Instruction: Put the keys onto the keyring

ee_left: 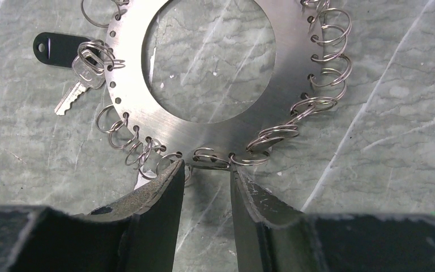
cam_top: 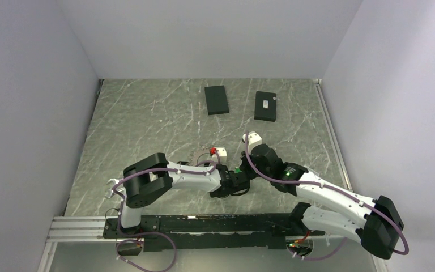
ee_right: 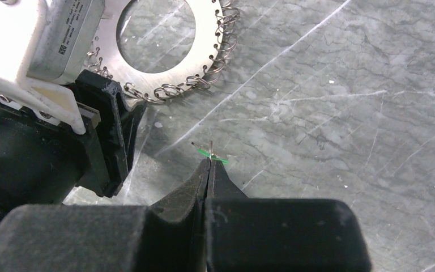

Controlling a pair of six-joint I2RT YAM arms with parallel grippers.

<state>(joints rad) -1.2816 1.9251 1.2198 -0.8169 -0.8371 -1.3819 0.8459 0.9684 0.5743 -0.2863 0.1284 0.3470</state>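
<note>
While the keyring (ee_left: 291, 85) lies flat on the marble table (ee_left: 385, 141), one key (ee_left: 85, 76) hanging at its rim, left gripper (ee_left: 207, 170) stands jaws parted at its near edge, right gripper (ee_right: 209, 163) pinched tight on a small green-tagged ring (ee_right: 210, 154)

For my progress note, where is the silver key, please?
Left wrist view, upper left: the silver key lies left of the keyring, beside a black tag.
</note>
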